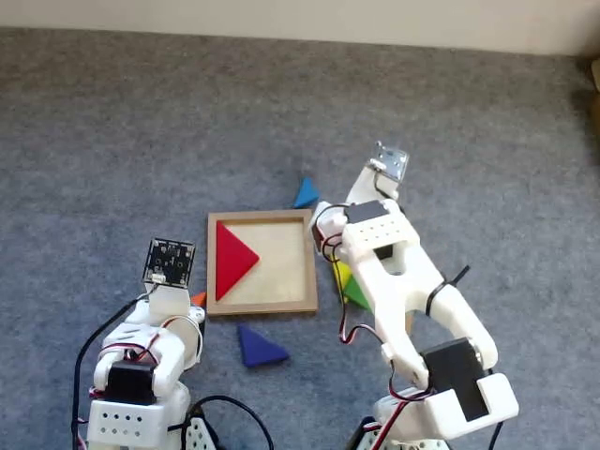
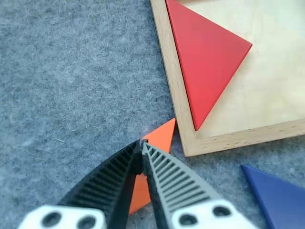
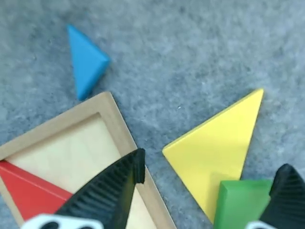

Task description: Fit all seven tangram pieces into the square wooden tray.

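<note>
Now the left gripper (image 2: 142,145) sits closed over the orange triangle (image 2: 161,136) beside the tray (image 2: 174,71); the right gripper (image 3: 212,171) hangs open above the yellow triangle (image 3: 214,143).

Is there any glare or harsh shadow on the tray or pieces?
High view: even light, no glare on the wooden tray. Left wrist view: red triangle looks matte, no hotspot. Right wrist view: yellow triangle evenly lit, no hard shadow.

Robot lab bench: grey felt mat (image 1: 112,141), pale wall (image 1: 281,14).
</note>
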